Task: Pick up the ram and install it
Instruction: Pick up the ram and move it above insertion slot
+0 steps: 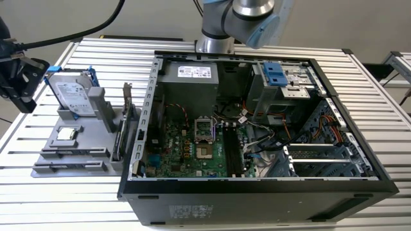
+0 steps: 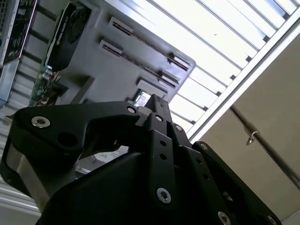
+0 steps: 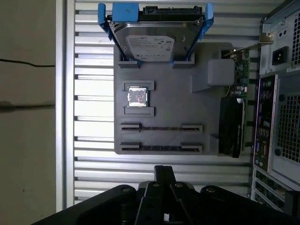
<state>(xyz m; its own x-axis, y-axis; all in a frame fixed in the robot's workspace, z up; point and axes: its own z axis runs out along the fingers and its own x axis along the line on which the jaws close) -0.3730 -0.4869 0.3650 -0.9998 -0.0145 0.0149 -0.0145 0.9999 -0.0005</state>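
First wrist view shows the tool pressed together, gripping nothing, near the gray tray.

Silver-grey arm with a pale blue joint cap; matte black jaws and linkage, silver hex screws.

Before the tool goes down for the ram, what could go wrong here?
1. The ram shows as a thin edge in the holder, so the tool may land on the holder's clips instead.
2. The card and the drive stand tall on the same holder; a swing toward the case could knock them.
3. Loose cables lie beside the board's slots and might snag.
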